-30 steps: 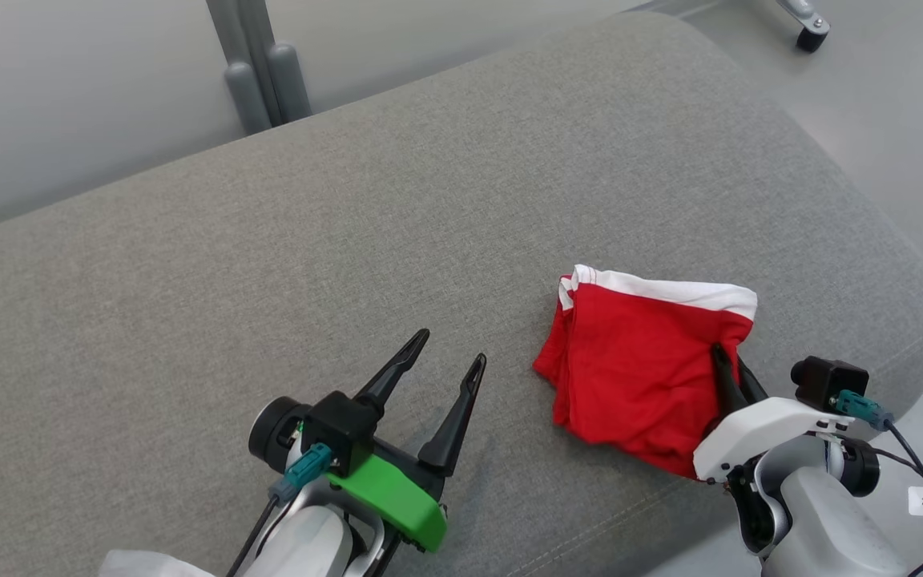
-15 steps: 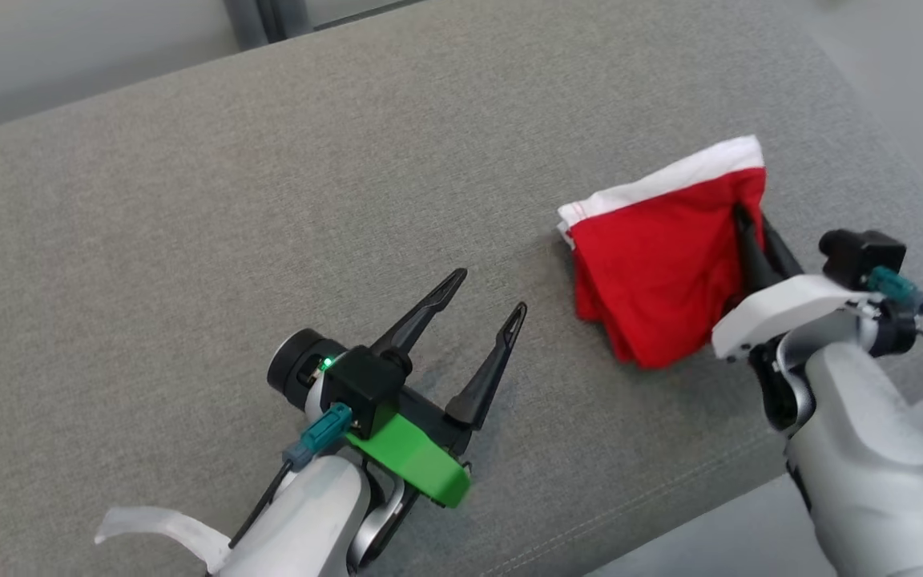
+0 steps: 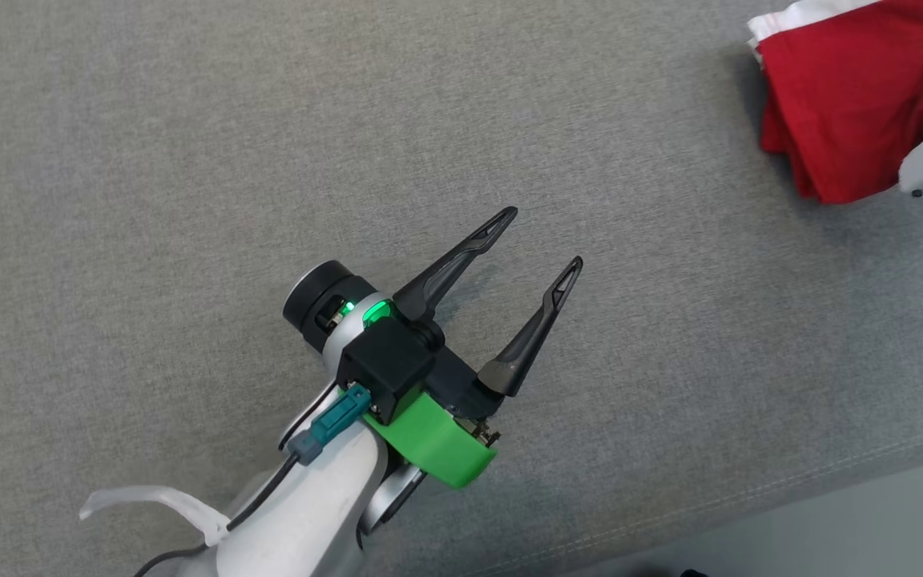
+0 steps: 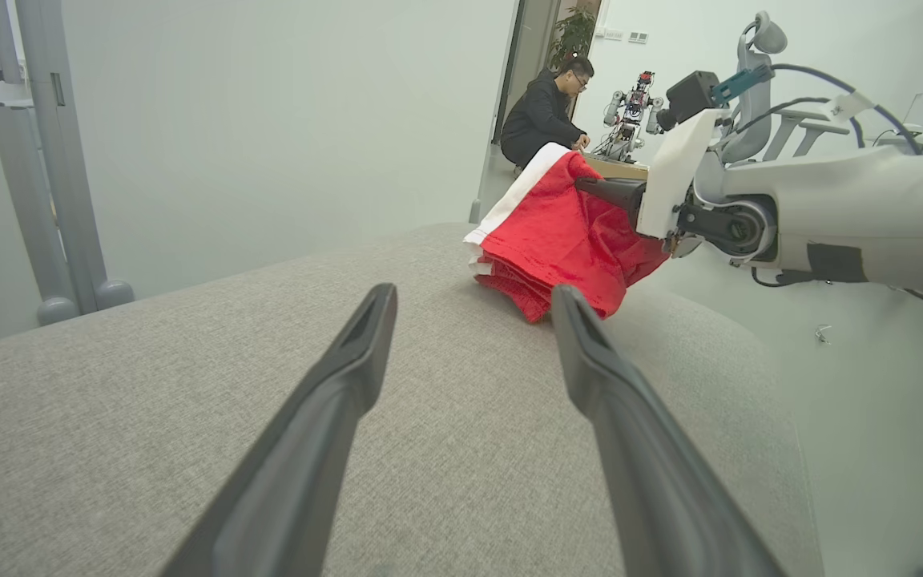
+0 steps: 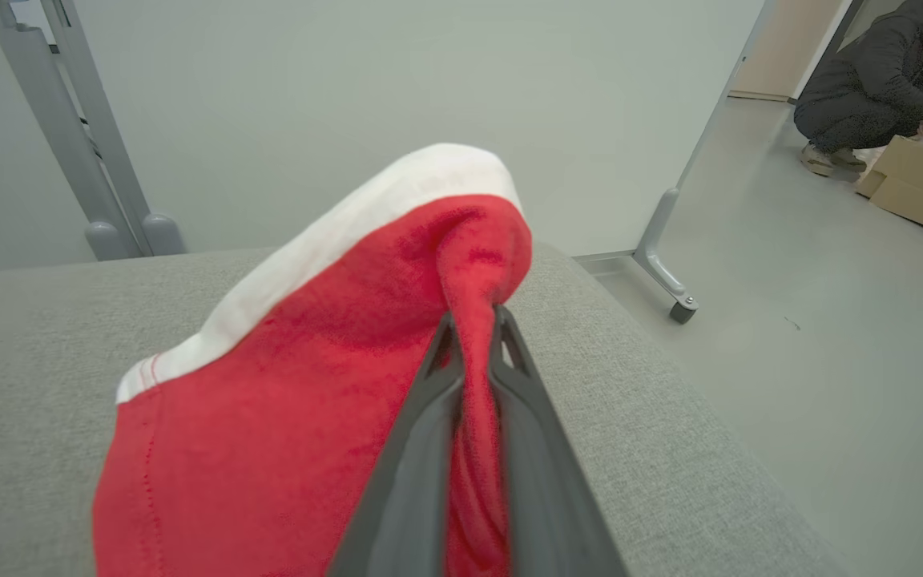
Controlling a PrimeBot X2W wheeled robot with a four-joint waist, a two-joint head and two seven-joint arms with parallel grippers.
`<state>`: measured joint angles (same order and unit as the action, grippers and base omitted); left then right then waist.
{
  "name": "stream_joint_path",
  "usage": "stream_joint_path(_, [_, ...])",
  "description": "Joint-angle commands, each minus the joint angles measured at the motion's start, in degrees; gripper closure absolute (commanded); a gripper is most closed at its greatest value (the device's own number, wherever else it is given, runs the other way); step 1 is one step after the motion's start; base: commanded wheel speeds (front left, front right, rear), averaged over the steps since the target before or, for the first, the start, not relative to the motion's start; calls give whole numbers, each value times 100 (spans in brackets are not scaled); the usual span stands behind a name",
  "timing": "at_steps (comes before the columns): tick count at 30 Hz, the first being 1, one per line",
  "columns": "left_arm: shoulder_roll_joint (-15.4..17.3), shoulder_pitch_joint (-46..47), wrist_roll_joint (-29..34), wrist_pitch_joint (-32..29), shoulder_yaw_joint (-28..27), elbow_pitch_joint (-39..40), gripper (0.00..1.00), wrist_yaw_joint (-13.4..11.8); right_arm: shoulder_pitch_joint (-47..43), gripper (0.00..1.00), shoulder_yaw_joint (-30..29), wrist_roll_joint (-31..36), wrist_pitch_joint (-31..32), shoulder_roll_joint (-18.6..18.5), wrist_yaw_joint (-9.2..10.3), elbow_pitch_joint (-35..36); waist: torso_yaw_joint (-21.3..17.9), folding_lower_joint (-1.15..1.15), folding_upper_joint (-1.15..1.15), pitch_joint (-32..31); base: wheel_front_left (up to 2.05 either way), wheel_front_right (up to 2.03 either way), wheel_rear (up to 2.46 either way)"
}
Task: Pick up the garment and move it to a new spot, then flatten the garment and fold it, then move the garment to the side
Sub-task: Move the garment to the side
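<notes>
While the red garment point(image 5: 285, 401) is pinched by the right gripper point(image 5: 473, 316), a fold of its cloth is seen squeezed between the two dark fingers, and the jaws are drawn almost together on it. A white band point(image 5: 325, 240) is carried along the garment's upper edge, which is raised above the grey upholstered seat point(image 3: 189, 160). From the left wrist view the held part is shown lifted near the seat's rounded right end, and the lower folds appear to touch the fabric there. From the head view the garment is placed at the upper right corner, well apart from the left gripper point(image 3: 543, 236).

The left gripper is held low over the bare middle of the seat, its jaws spread wide and nothing caught between them. Its fingers are pointed up and to the right, toward the garment. A green part point(image 3: 429, 441) is fitted behind them at the wrist.

Beyond the seat, grey metal posts point(image 5: 69, 120) are set against a pale wall, and a caster point(image 5: 679, 311) is seen on the floor point(image 5: 830, 336). Farther back, a person point(image 5: 870, 72) is crouched beside a cardboard box point(image 5: 922, 188).
</notes>
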<state>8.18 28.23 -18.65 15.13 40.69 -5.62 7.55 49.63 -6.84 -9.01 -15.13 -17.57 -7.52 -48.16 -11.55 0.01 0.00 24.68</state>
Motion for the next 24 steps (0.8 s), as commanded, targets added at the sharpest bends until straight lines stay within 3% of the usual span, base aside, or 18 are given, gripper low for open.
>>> stream_joint_path(1, [68,147,33,3,19,106,0,-12,243,100,-135,175,1,-174,7,-125,525,-1,0,580,0,0,0])
stream_joint_path(12, [154,201,27,3,208,272,0,-12,727,100,-973,872,3,-776,7,-702,820,-1,0,822,0,0,0])
stream_joint_path(13, [159,203,27,3,210,267,0,-12,725,84,-1024,961,5,-793,7,-741,831,-1,0,834,0,0,0])
stream_joint_path(15, [172,199,23,3,220,251,0,-12,719,100,-1215,1165,6,-866,7,-808,849,-1,0,854,0,0,0])
stream_joint_path(17, [177,205,14,3,228,248,0,-12,751,100,-1482,1266,8,-906,7,-852,864,-1,0,865,0,0,0])
stream_joint_path(18, [178,211,8,3,226,244,0,-12,776,89,-1599,1359,5,-919,7,-834,869,-1,0,868,0,0,0])
stream_joint_path(19, [179,216,1,3,214,238,0,-12,767,25,-1711,1459,1,-867,7,-797,867,-1,0,867,0,0,0])
stream_joint_path(20, [181,213,-8,3,196,227,0,-12,747,0,-1857,1544,0,-810,7,-774,860,-1,0,861,0,0,0])
stream_joint_path(24, [124,217,-54,3,166,174,0,-12,523,0,-2574,2086,-4,-770,7,-482,852,-1,0,736,0,0,0])
